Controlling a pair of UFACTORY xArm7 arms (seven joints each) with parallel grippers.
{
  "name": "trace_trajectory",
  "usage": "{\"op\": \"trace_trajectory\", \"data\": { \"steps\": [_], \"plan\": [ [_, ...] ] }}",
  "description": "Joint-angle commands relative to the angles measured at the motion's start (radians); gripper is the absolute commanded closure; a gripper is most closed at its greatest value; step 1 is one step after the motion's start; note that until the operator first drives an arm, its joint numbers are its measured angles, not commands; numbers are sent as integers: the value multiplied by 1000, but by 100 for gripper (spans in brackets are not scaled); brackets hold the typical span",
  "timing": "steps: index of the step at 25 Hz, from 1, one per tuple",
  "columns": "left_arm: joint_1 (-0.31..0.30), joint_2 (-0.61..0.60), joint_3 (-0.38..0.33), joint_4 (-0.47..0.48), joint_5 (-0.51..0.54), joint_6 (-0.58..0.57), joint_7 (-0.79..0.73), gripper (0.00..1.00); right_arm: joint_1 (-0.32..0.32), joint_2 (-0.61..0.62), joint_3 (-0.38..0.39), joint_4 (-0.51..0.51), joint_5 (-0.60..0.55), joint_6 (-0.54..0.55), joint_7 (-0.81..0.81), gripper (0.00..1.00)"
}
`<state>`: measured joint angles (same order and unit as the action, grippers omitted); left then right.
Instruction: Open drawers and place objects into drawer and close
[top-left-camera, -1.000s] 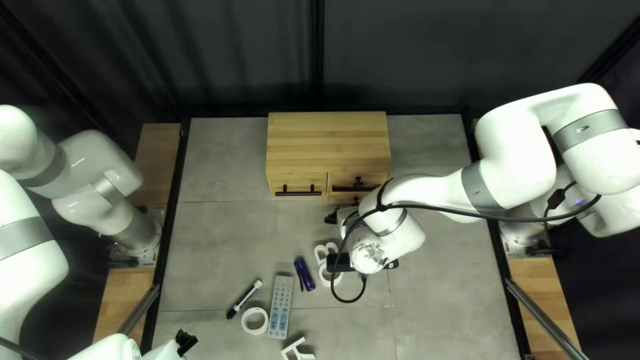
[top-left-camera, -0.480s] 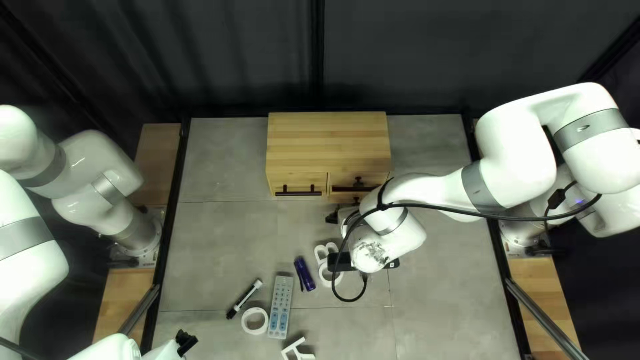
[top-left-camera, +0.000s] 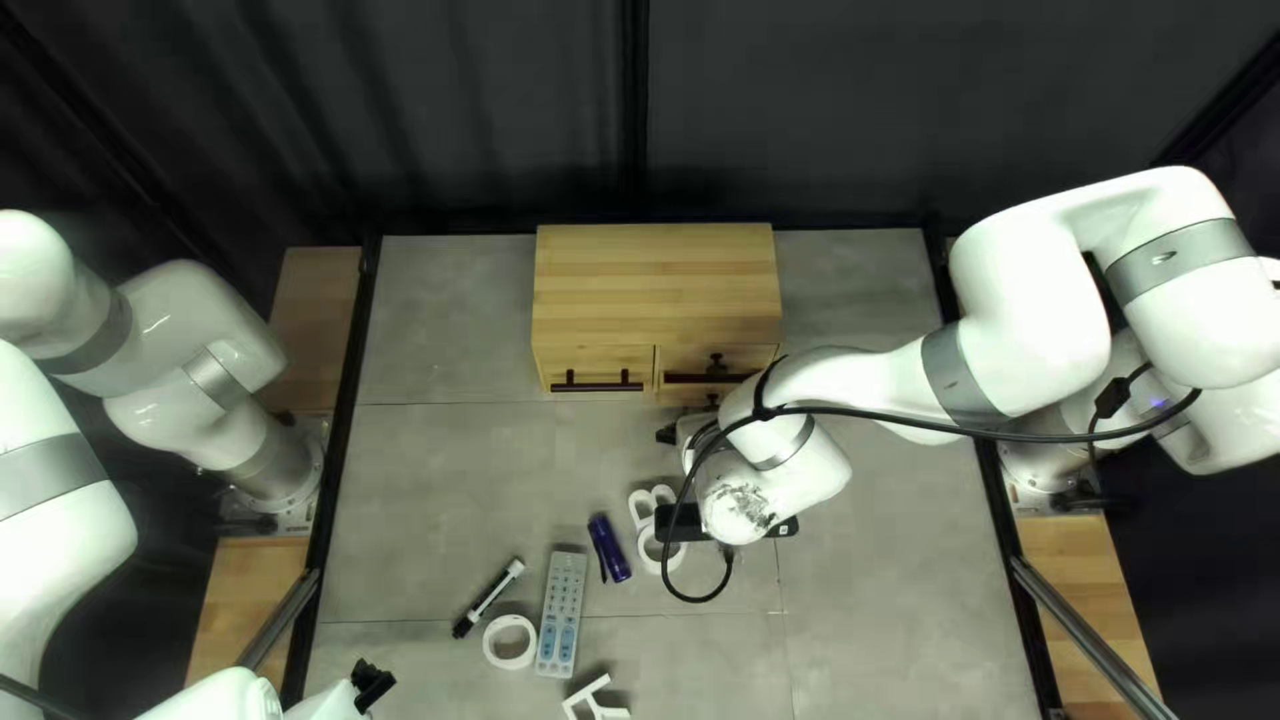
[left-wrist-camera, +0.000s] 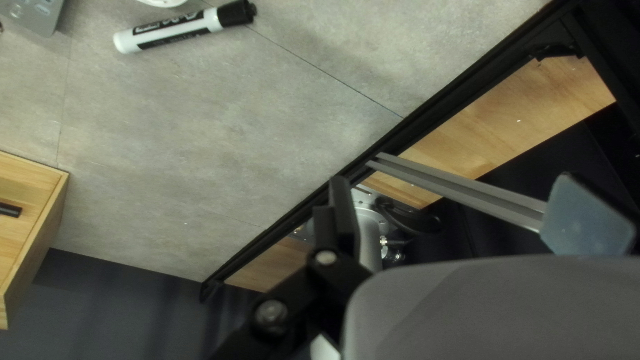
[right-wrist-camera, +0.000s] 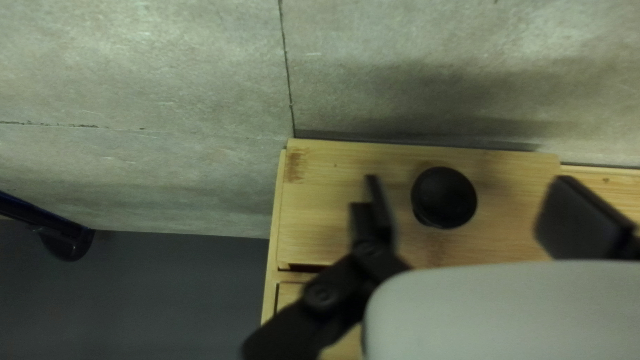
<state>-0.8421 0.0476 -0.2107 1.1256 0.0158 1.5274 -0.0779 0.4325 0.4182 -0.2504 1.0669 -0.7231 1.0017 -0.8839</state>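
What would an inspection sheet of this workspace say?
Surface: gray table with seams; no spills seen.
Job's things: wooden cabinet toward the far edge; marker, tape roll and remote loose.
Clutter: black bar partly under the right arm.
Left gripper: open, empty.
Right gripper: open, black knob between its fingers.
Cables: black cable looping off the right arm.
Surroundings: dark curtain; people, nothing seen.

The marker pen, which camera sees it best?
The left wrist view: it shows the marker pen big and whole, with its white body and black cap. The top left view shows it whole too, but small, near the white ring. The right wrist view doesn't show it.
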Motion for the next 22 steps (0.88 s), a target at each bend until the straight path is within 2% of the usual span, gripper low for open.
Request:
{"op": "trace_trajectory", "data": {
  "steps": [1, 3, 7, 9, 10, 12, 22],
  "plan": [
    [0, 0, 0, 0, 0, 0, 0, 0, 0, 2, 1, -1, 1, -4, 2, 9],
    [0, 0, 0, 0, 0, 0, 0, 0, 0, -1, 1, -4, 1, -5, 1, 0],
    [0, 0, 0, 0, 0, 0, 0, 0, 0, -4, 0, -10, -1, -5, 4, 1],
    [0, 0, 0, 0, 0, 0, 0, 0, 2, -5, 0, -13, -3, -9, 11, 22],
    [0, 0, 0, 0, 0, 0, 0, 0, 2, -4, 1, -12, -2, -9, 11, 74],
    [0, 0, 0, 0, 0, 0, 0, 0, 2, 1, 2, -10, -2, -11, 14, 91],
    [0, 0, 0, 0, 0, 0, 0, 0, 3, 4, 0, -14, -10, -19, 19, 90]
  ]
}}
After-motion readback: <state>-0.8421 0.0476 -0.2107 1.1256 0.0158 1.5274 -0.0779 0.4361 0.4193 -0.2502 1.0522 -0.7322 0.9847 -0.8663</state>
